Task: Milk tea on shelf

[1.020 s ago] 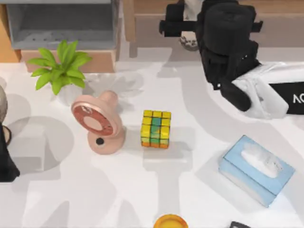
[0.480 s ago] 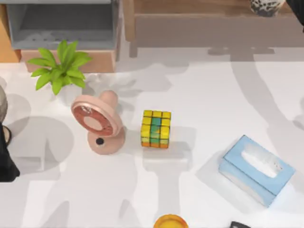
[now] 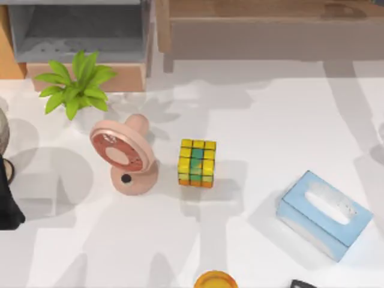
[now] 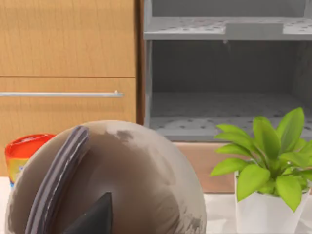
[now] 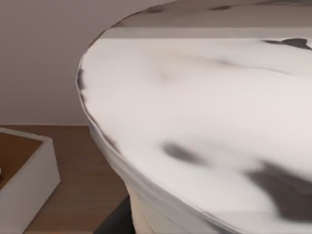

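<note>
the shelf [image 3: 270, 33] runs long-ways left to right along the table's [image 3: 270, 120] back edge, brown wood, grey-brown recessed face.

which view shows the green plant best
The left wrist view: the green plant is seen side-on, with its leaves and white pot in front of the grey cubby. The top view shows the plant from above, its pot mostly hidden by leaves. The right wrist view gives nothing of it.
</note>
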Controlling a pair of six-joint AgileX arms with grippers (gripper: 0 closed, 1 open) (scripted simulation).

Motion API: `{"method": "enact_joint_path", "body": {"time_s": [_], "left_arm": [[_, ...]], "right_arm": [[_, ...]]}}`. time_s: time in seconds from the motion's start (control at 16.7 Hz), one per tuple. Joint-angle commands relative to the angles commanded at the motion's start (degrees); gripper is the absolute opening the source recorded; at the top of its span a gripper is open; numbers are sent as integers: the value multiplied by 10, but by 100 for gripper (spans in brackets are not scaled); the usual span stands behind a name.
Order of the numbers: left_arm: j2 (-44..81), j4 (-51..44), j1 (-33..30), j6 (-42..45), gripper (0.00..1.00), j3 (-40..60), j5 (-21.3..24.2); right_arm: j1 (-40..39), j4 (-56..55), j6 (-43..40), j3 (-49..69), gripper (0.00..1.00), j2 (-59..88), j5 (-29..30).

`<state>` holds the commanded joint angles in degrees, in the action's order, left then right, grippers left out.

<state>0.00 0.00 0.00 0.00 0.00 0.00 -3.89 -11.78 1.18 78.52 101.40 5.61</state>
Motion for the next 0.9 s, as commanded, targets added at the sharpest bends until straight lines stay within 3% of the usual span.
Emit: {"method": "enact_joint_path", "body": {"time_s": [0.9], "left_arm": [[0,0,0,0,100,0,0]], "right_arm": [[5,-50,-1,43,0,93,-4]]}}
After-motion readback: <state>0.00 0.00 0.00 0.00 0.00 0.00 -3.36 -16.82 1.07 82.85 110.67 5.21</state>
